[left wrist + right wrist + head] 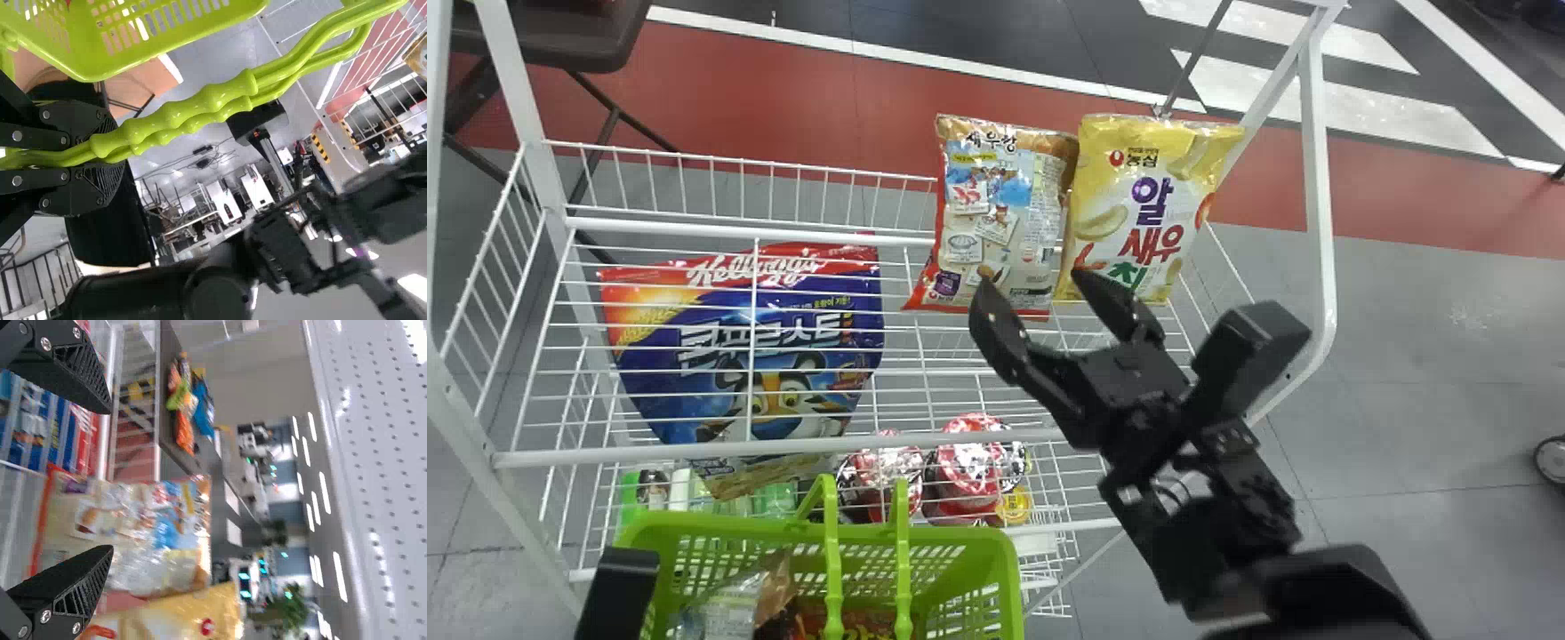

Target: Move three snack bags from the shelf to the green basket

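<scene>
My right gripper [1039, 293] is open in front of two snack bags standing at the back of the white wire shelf [925, 356]: an orange-and-white bag [1000, 222] and, right of it, a yellow bag [1138, 196]. In the right wrist view, the open gripper [111, 480] has the orange-and-white bag [133, 527] beyond its fingers, not between them; the yellow bag [180, 613] is beside it. At the lower left, my left gripper [618, 591] is beside the green basket [996, 569], which holds bagged snacks [729, 609]. In the left wrist view, that gripper [100, 157] is shut on the basket handles [200, 107].
A large blue-and-red bag [783, 356] shows through wire bars at the shelf's left. Red-lidded cups [969, 462] are below the front rail [783, 449]. A white upright [1320, 204] bounds the rack on the right. A dark chair [551, 36] stands behind at the left.
</scene>
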You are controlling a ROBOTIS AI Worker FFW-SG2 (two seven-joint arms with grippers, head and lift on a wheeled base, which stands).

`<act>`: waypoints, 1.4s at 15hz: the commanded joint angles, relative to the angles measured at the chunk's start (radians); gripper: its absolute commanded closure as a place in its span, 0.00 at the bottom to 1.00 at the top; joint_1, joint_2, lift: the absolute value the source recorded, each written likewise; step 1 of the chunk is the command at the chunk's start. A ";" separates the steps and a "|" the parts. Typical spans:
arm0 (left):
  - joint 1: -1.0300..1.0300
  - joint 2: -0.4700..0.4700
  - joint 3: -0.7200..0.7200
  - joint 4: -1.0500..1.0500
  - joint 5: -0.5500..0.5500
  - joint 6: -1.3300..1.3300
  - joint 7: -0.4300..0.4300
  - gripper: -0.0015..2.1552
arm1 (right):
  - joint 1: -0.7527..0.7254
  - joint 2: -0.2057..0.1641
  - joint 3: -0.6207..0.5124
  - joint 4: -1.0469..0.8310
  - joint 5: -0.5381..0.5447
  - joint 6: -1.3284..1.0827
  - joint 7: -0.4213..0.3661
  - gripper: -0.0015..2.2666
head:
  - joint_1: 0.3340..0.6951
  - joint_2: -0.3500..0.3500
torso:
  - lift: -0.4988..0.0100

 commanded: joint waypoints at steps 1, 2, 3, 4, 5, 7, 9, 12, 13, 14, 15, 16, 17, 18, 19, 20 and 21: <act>-0.005 0.001 0.005 0.003 0.000 0.013 0.000 0.85 | -0.144 0.002 0.049 0.120 0.059 -0.004 -0.046 0.04 | 1.00 0.00 | 0.89; -0.004 0.002 0.008 0.003 0.002 0.013 0.000 0.85 | -0.205 0.007 0.050 0.183 0.076 0.005 -0.075 0.05 | 1.00 0.00 | 0.89; -0.001 0.004 0.013 0.003 0.003 0.013 -0.002 0.85 | -0.259 0.007 0.057 0.239 0.087 0.008 -0.089 0.05 | 1.00 0.00 | 0.89; 0.003 0.004 0.020 0.003 0.003 0.013 -0.002 0.85 | -0.305 0.007 0.058 0.292 0.097 0.017 -0.089 0.05 | 1.00 0.00 | 0.89; 0.004 0.006 0.025 0.005 0.006 0.013 -0.003 0.85 | -0.352 0.007 0.058 0.348 0.107 0.032 -0.089 0.05 | 1.00 0.00 | 0.89; 0.004 0.006 0.045 0.005 0.014 0.013 -0.005 0.85 | -0.415 0.007 0.053 0.420 0.111 0.081 -0.069 0.10 | 1.00 0.00 | 0.89; -0.002 0.006 0.048 0.014 0.015 0.013 -0.005 0.85 | -0.429 0.007 0.049 0.445 0.099 0.100 -0.005 0.56 | 1.00 0.00 | 0.89; -0.020 0.001 0.048 0.029 0.015 0.013 -0.002 0.85 | -0.400 0.004 0.044 0.416 0.100 0.115 0.077 0.99 | 1.00 0.00 | 0.89; -0.025 0.002 0.046 0.031 0.017 0.013 -0.002 0.85 | -0.389 0.002 0.044 0.394 0.099 0.115 0.078 0.99 | 1.00 0.01 | 0.89; -0.028 0.004 0.048 0.034 0.018 0.013 -0.002 0.85 | -0.372 0.002 0.038 0.367 0.093 0.115 0.094 0.99 | 1.00 0.02 | 0.89; -0.031 0.004 0.048 0.035 0.018 0.013 -0.003 0.85 | -0.346 0.002 0.030 0.327 0.090 0.115 0.097 0.99 | 1.00 0.02 | 0.89; -0.034 0.007 0.048 0.035 0.020 0.013 -0.003 0.85 | -0.325 0.002 0.024 0.281 0.091 0.115 0.097 0.99 | 1.00 0.02 | 0.89; -0.037 0.009 0.048 0.037 0.020 0.016 -0.003 0.85 | -0.289 -0.002 0.014 0.229 0.097 0.115 0.097 0.99 | 1.00 0.01 | 0.89; -0.039 0.009 0.049 0.037 0.022 0.016 -0.005 0.85 | -0.251 -0.005 -0.006 0.167 0.091 0.124 0.101 0.99 | 1.00 0.00 | 0.89; -0.044 0.009 0.049 0.037 0.023 0.016 -0.005 0.85 | -0.222 -0.009 -0.031 0.109 0.077 0.174 0.107 0.99 | 1.00 0.00 | 0.89; -0.048 0.010 0.049 0.037 0.023 0.019 -0.005 0.85 | -0.188 -0.010 -0.065 0.045 0.042 0.232 0.132 0.99 | 1.00 0.00 | 0.89; -0.053 0.009 0.048 0.037 0.025 0.019 -0.005 0.85 | -0.158 -0.015 -0.108 -0.015 -0.016 0.315 0.155 0.99 | 1.00 0.00 | 0.89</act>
